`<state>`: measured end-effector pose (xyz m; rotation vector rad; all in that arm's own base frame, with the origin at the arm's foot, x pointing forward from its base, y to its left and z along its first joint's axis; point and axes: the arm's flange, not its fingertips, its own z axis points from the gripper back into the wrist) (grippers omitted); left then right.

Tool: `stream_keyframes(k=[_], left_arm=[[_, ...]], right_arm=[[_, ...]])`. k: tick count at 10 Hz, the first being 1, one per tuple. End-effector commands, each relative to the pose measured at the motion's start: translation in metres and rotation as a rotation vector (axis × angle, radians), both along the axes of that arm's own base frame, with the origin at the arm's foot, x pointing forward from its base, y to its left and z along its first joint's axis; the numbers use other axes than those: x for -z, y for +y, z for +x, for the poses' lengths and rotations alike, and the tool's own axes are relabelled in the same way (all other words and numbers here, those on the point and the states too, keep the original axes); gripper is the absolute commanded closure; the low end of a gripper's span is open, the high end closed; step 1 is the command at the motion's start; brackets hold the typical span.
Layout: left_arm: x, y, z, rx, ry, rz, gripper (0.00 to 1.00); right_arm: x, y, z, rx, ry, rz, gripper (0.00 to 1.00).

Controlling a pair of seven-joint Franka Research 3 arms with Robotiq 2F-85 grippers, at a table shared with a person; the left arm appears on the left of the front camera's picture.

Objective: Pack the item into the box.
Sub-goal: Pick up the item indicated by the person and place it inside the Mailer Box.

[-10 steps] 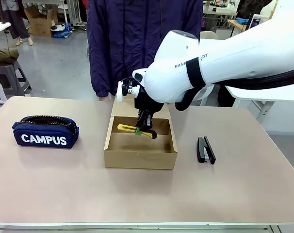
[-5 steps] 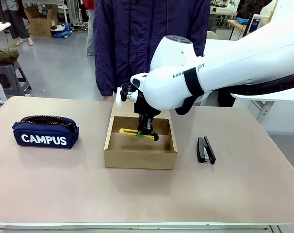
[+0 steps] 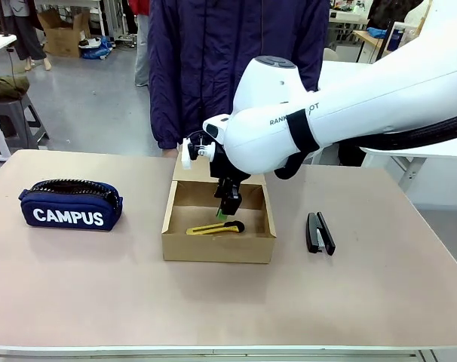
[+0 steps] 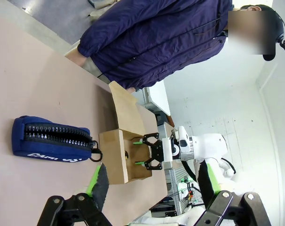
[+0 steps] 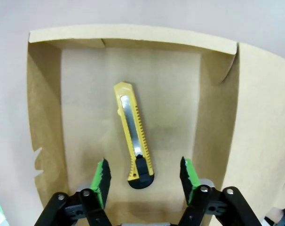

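Note:
The item, a slim yellow utility knife with a black end, lies flat and free on the floor of the brown cardboard box at mid-table. Its lid flap stands up on the far side. My right gripper hangs just above the knife, open. In the right wrist view the knife rests on the box floor, its black end between my spread green pads, which do not touch it. My left gripper is open and holds nothing. It looks across the table at the box.
A navy CAMPUS pouch lies at the table's left. A black stapler lies right of the box. A person in a dark blue jacket stands at the far edge behind the box.
My right gripper has opened and let go of the knife. The knife has dropped from mid-air onto the box floor, and the gripper stays just above it.

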<state>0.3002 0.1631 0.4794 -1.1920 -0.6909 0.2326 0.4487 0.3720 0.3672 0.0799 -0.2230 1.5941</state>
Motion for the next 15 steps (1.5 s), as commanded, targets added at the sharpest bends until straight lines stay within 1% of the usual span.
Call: stream_keyframes(k=[1,4,5,6,7,8,10,11,12,13,14,15], left_arm=[[0.000,0.000,0.000,0.005,-0.025,0.002,0.00],[0.000,0.000,0.000,0.005,-0.025,0.002,0.00],[0.000,0.000,0.000,0.005,-0.025,0.002,0.00],[0.000,0.000,0.000,0.005,-0.025,0.002,0.00],[0.000,0.000,0.000,0.005,-0.025,0.002,0.00],[0.000,0.000,0.000,0.005,-0.025,0.002,0.00],[0.000,0.000,0.000,0.005,-0.025,0.002,0.00],[0.000,0.000,0.000,0.005,-0.025,0.002,0.00],[0.000,0.000,0.000,0.005,-0.025,0.002,0.00],[0.000,0.000,0.000,0.005,-0.025,0.002,0.00],[0.000,0.000,0.000,0.005,-0.025,0.002,0.00],[0.000,0.000,0.000,0.005,-0.025,0.002,0.00]], right_arm=[[-0.004,0.006,0.002,0.018,-0.013,-0.022,0.00],[-0.009,0.003,0.000,0.018,-0.039,-0.052,0.00],[-0.015,-0.001,-0.003,0.023,-0.032,-0.057,0.00],[-0.030,-0.009,-0.009,0.065,-0.008,-0.040,0.00],[-0.051,-0.024,-0.014,0.147,0.043,-0.001,0.00],[-0.077,-0.050,-0.017,0.237,0.120,0.052,0.00],[-0.128,-0.128,-0.022,0.412,0.323,0.200,0.00],[-0.144,-0.181,-0.025,0.504,0.424,0.289,0.00],[-0.153,-0.230,-0.031,0.583,0.501,0.369,0.00],[-0.158,-0.280,-0.041,0.704,0.543,0.493,0.00],[-0.159,-0.328,-0.060,0.807,0.585,0.623,0.00],[-0.150,-0.370,-0.076,0.906,0.622,0.729,0.00]])
